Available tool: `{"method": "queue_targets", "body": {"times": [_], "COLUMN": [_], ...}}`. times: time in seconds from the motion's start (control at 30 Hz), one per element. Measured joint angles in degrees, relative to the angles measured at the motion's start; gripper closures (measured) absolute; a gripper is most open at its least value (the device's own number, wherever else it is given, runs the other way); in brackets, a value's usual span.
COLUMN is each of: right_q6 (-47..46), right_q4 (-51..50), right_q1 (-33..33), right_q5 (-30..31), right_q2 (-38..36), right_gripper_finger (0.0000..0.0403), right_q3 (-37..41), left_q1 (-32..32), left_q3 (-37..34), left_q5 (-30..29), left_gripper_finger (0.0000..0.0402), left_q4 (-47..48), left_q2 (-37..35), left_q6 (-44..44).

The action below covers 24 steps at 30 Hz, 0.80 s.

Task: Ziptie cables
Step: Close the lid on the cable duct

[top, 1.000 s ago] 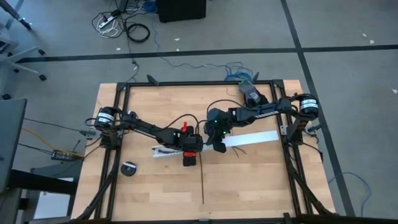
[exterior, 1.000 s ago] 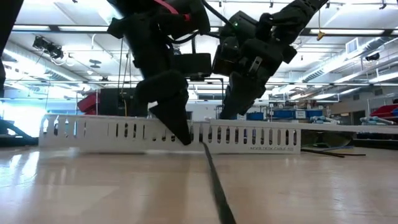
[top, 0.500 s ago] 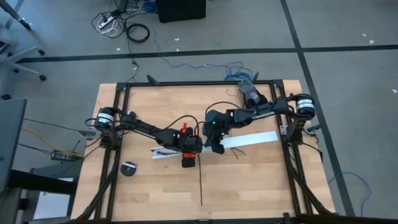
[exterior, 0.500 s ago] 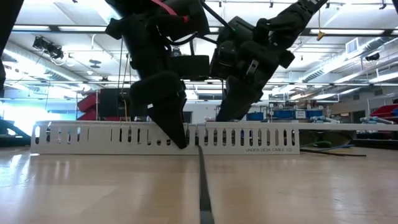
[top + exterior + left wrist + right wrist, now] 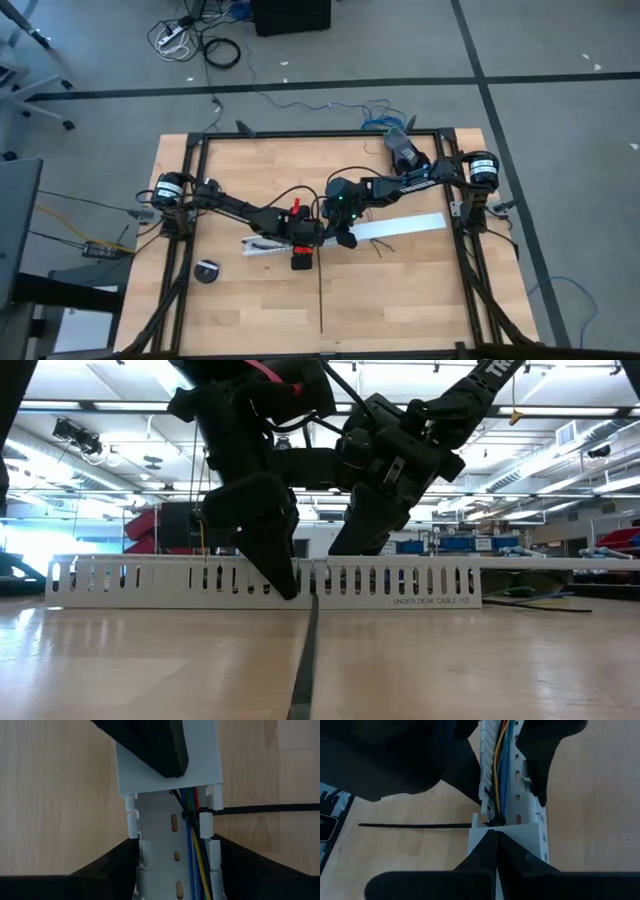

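Note:
A long white slotted channel (image 5: 400, 224) lies across the middle of the table. The cables (image 5: 192, 845), in blue, yellow, green and red, run inside it. The black ziptie (image 5: 190, 814) loops around them where the channel's cover ends. Its tail (image 5: 319, 295) passes out through a wall slot and lies on the table, pointing at the near edge. My left gripper (image 5: 303, 250) straddles the open part of the channel. My right gripper (image 5: 346, 238) is shut, with its tips at the cover's end beside the ziptie loop. My left gripper has the channel between its two fingers, one against each side wall (image 5: 134, 847), just short of the ziptie. The fingers slant down from the table's left and lie across the channel. The channel stays flat on the table. My right gripper sets its shut fingertips (image 5: 496, 840) on the end of the channel's white cover (image 5: 520, 837), next to the ziptie loop. It slants down from the table's right, along the channel.
A black metal frame (image 5: 190, 200) borders the wooden table. A small round black object (image 5: 208, 271) lies near the left edge. A grey device (image 5: 400, 148) sits at the back right. A few loose thin wires (image 5: 385, 243) lie beside the channel.
My right gripper has come down and moved a little toward the table's left, along the channel. The channel has slid slightly toward the left edge. The ziptie's tail has swung with it, its free end moving left. My left gripper has kept its hold.

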<state>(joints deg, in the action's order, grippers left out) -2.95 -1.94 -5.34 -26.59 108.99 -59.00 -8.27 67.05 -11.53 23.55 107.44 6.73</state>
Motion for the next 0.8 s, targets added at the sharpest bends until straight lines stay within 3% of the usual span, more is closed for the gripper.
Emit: {"method": "queue_targets", "body": {"times": [0.47,0.8], "right_q6": [-0.4,-0.3], "right_q4": [-0.1,-0.5], "right_q1": [0.0,0.0], "right_q5": [-0.6,-0.7], "right_q2": [0.0,0.0], "right_gripper_finger": [0.0403,0.0402], "right_q3": [0.1,0.1], "left_q1": [0.0,0.0], "left_q3": [0.0,0.3], "left_q5": [1.2,2.2], "left_gripper_finger": [0.0094,0.0085], "left_q4": [-1.5,-4.9], "left_q2": [0.0,-0.2], "left_q6": [-1.1,-0.8]}}
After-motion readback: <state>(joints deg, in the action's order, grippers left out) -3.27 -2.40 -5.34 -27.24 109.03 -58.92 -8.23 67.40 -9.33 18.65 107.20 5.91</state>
